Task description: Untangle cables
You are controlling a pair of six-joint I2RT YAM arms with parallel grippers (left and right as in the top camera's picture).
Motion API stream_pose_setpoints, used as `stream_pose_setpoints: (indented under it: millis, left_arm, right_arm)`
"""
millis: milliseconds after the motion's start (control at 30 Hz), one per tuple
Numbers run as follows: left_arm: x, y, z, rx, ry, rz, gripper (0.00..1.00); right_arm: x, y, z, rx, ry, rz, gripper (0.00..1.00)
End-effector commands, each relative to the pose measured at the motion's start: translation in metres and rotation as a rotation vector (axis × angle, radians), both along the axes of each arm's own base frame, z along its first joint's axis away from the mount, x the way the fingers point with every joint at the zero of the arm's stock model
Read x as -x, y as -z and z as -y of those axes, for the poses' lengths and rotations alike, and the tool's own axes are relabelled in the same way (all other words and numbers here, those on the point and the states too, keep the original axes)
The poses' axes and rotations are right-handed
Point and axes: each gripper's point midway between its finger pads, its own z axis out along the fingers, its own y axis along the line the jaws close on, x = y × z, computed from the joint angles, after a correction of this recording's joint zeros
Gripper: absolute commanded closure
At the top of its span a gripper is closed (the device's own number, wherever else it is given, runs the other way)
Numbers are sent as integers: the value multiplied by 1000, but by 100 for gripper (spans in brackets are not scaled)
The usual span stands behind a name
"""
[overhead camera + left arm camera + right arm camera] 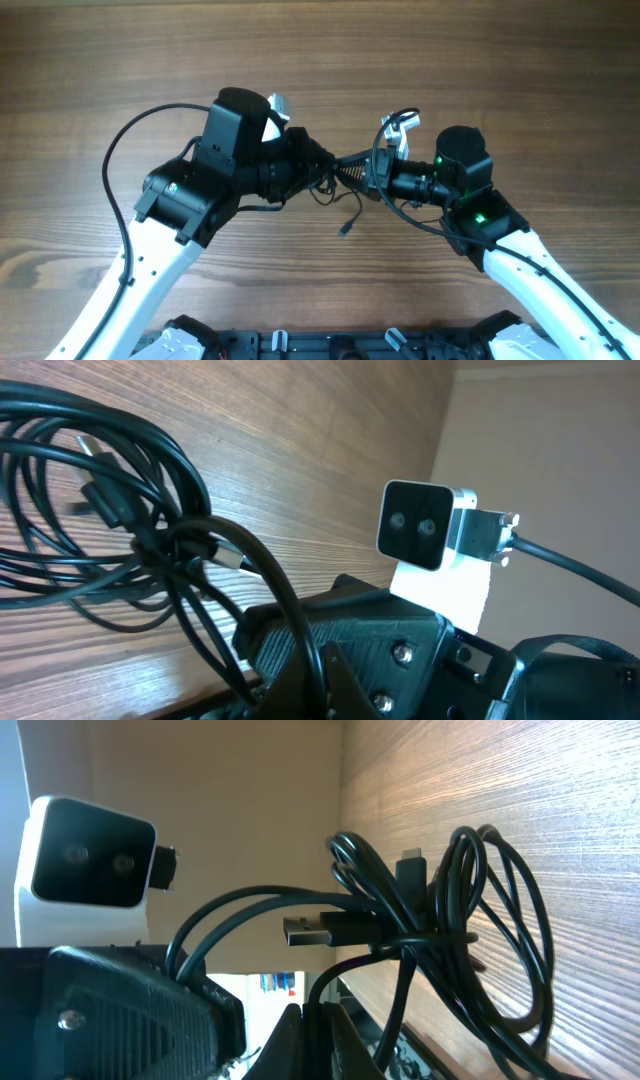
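Surface: wood-grain table point(90, 80); pale wall beyond it in both wrist views.
Arms: left arm point(150, 260) and right arm point(540, 270) reaching inward, wrists nearly meeting at mid-table.
Left gripper point(322, 160): closed right down, pinching cords that run out from between its fingers.
Right gripper point(372, 172): clamped just as tight, with strands entering between its fingers.
Cables point(349, 168): bunched between the two grippers. Short stretch curving slack from one to the other, slack loops drooping beneath.
Crossing point(415, 935): several loops cinched together at one spot; cannot tell which strand passes over which.
USB plug point(312, 932): flat and silvery, poking sideways out of that crossing.
Loose tail point(345, 230): one free end trailing toward the near edge, apart from both grippers.
Step in hand, as judged: drawing the bundle apart to open the crossing.
Doing it well: separate slowly and level, watching the crossing. Stop if it tightens rather than loosens. Probably better then to re-grip near the plug and feed it back through its loop, since the plug looks the likeliest snag. Go lower so freed slack settles on the wood.
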Motion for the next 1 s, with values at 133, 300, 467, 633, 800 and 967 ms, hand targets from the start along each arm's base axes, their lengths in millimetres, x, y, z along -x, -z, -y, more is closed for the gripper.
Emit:
stream_pose_setpoints:
  millis: [133,300,467,633,800,967]
  left_arm:
    - [-1,-10,7,40,21,29,96]
    - [-5,-14,8,48,17,54,96]
    - [-12,-13,5,28,-15,73,96]
    - [-19,-11,-2,-4,-61,87,96]
    - [-29,-6,-20,16,-188,0,96]
    - [-35,1,-40,21,-282,-71,96]
  right_arm:
    - [13,-9,-6,-7,-106,97,91]
    - [19,-10,-8,-10,-144,126,73]
    - [24,-14,-9,-24,-177,141,50]
    - [20,-20,-8,-29,-173,211,24]
    - [4,-14,11,-9,-112,183,7]
    - [3,-2,22,26,-120,180,7]
